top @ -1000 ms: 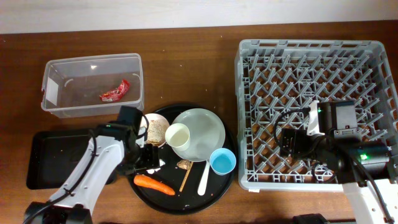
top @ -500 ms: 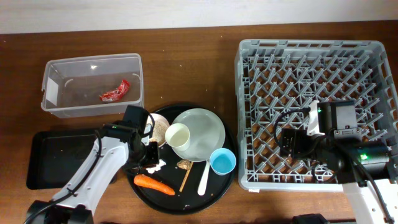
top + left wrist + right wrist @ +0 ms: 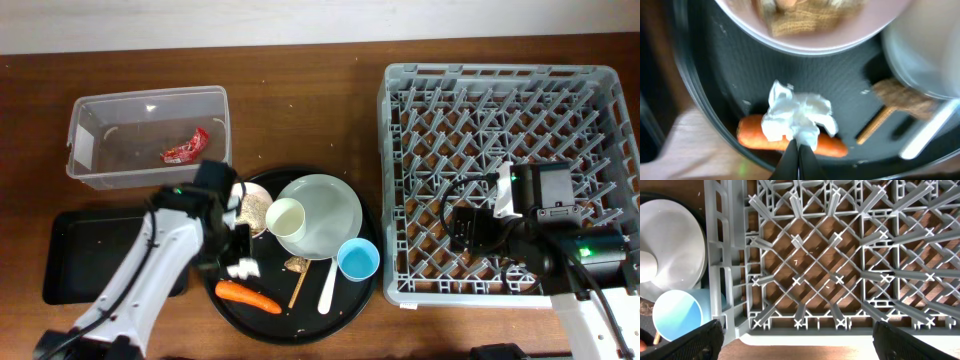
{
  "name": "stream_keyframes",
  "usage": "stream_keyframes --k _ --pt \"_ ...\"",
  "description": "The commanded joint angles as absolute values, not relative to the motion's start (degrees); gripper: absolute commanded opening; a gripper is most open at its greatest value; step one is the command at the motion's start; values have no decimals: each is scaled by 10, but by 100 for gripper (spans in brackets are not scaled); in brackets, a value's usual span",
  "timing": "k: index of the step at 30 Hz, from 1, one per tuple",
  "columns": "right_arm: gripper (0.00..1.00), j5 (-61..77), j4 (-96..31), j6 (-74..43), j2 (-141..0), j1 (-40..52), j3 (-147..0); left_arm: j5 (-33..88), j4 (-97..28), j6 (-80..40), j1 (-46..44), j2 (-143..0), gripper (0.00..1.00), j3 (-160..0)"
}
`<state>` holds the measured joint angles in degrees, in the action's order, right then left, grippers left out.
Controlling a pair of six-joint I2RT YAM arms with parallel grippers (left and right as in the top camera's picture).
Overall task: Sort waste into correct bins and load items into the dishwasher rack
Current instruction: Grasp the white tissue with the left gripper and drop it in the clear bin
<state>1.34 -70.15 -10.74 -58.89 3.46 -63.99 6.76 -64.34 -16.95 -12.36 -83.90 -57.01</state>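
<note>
My left gripper (image 3: 799, 150) is shut on the small white tissue wad (image 3: 797, 115), pinched at its lower edge over the round black tray (image 3: 300, 325). From overhead the wad (image 3: 243, 268) sits just above the orange carrot (image 3: 248, 296). On that tray are a pale plate (image 3: 335, 205), a white cup (image 3: 285, 217), a light-blue cup (image 3: 358, 260), a white utensil (image 3: 328, 285), a thin stick (image 3: 297, 285) and a bowl of beige scraps (image 3: 255, 203). My right gripper (image 3: 799, 342) is open over the front left of the grey dishwasher rack (image 3: 500, 90), holding nothing.
The clear tub (image 3: 150, 100) at the back left holds a red wrapper (image 3: 186, 148). A shallow black rectangular tray (image 3: 90, 255) lies left of the round tray, partly under my left arm. A brown lump (image 3: 296, 264) lies beside the stick.
The left jaws have closed onto the tissue wad. The right arm has not moved.
</note>
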Motion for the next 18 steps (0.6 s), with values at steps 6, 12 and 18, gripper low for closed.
stream_keyframes --k 6,12,18 --pt "98 6 -701 -110 -589 37 -651 -65 -592 -140 -57 -835 1 -801" --pt "98 6 -701 -110 -589 37 -651 -89 -418 -140 -19 -879 15 -799" --pt "98 6 -704 -110 -589 37 -651 -84 -384 -141 -16 -976 93 -799"
